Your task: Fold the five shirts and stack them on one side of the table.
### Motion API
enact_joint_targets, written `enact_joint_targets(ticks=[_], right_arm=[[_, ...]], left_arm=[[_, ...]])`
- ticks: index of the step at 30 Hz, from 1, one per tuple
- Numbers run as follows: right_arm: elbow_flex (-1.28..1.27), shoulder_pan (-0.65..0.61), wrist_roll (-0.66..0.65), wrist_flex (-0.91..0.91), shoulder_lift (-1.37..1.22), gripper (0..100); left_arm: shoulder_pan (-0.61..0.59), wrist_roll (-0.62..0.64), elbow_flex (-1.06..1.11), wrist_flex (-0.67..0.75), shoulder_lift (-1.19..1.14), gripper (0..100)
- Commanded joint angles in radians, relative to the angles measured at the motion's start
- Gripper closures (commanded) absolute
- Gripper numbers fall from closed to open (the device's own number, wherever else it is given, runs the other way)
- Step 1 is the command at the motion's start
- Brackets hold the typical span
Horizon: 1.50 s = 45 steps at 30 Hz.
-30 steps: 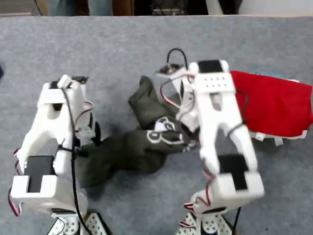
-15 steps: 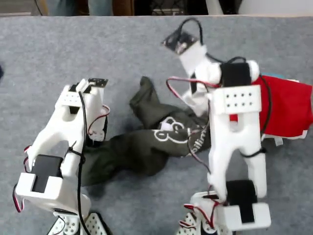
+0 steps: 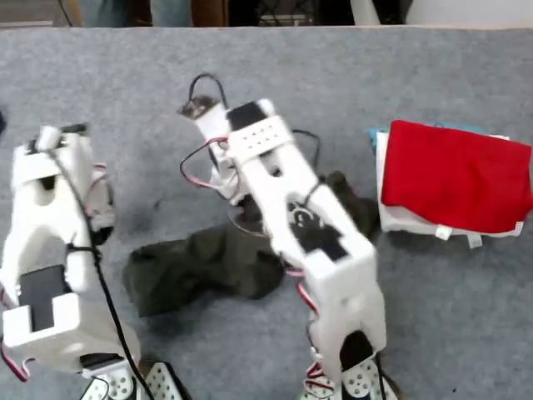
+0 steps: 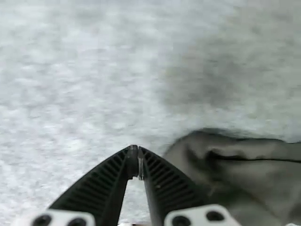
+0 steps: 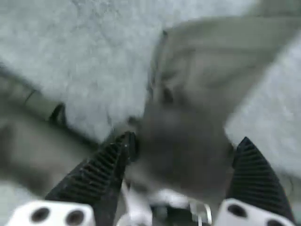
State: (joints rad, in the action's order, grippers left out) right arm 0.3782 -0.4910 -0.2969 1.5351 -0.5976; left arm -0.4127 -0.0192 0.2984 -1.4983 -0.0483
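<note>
My left claw is clenched empty beside the dark green shirt, crumpled mid-table; my right claw gapes wide, cloth bunched between its jaws. The red shirt lies folded far right.

This looks like a robotics lab or maker's bench. A table is covered in grey felt, and a white plastic left arm and right arm carry bare red and black wires at their joints. Far beyond the left claw, wooden furniture stands past the table's edge.
</note>
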Motion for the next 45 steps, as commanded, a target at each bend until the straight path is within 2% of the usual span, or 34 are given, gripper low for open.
enact_joint_targets(ticks=[1, 3, 4, 7, 8, 10, 14, 22, 25, 28, 31, 38, 43, 45], right_arm=[[0.127, -0.008, 0.011, -0.014, -0.125, 67.0], [0.188, -0.003, 0.011, -0.011, -0.194, 68.5], [0.22, -0.003, 0.009, 0.003, -0.22, 72.4], [0.346, -0.009, 0.009, 0.049, -0.278, 95.0], [0.39, -0.009, 0.009, 0.068, -0.291, 99.3], [0.487, -0.008, 0.012, 0.127, -0.305, 95.6], [0.728, -0.014, 0.08, 0.226, -0.305, 98.6], [1.291, -0.107, 0.301, 0.216, -0.309, 98.5], [1.29, -0.098, 0.457, 0.087, -0.285, 98.5], [1.277, 0.003, 0.628, -0.098, -0.278, 98.5], [1.276, 0.127, 0.73, -0.229, -0.323, 98.4], [1.285, 0.287, 0.7, -0.161, -0.476, 98.1], [1.282, 0.356, 0.582, -0.094, -0.559, 97.9], [1.285, 0.373, 0.5, -0.048, -0.582, 94.3]], left_arm=[[-0.074, -0.075, -0.036, -0.02, 0.018, 97], [-0.091, -0.097, -0.021, -0.017, 0.018, 97], [-0.102, -0.104, -0.015, -0.015, 0.018, 97], [-0.128, -0.126, -0.008, -0.017, 0.018, 97], [-0.14, -0.132, -0.008, -0.017, 0.018, 97], [-0.165, -0.143, -0.012, -0.012, 0.018, 97], [-0.202, -0.16, -0.019, -0.011, 0.018, 97], [-0.203, -0.153, -0.018, -0.012, 0.018, 97], [-0.203, -0.152, -0.018, -0.012, 0.018, 97], [-0.203, -0.15, -0.015, -0.011, 0.018, 97], [-0.203, -0.15, -0.01, -0.011, 0.017, 97], [-0.202, -0.15, -0.01, 0.018, 0.014, 97], [-0.203, -0.15, -0.018, 0.025, 0.017, 97], [-0.203, -0.15, -0.019, 0.026, 0.017, 97]])
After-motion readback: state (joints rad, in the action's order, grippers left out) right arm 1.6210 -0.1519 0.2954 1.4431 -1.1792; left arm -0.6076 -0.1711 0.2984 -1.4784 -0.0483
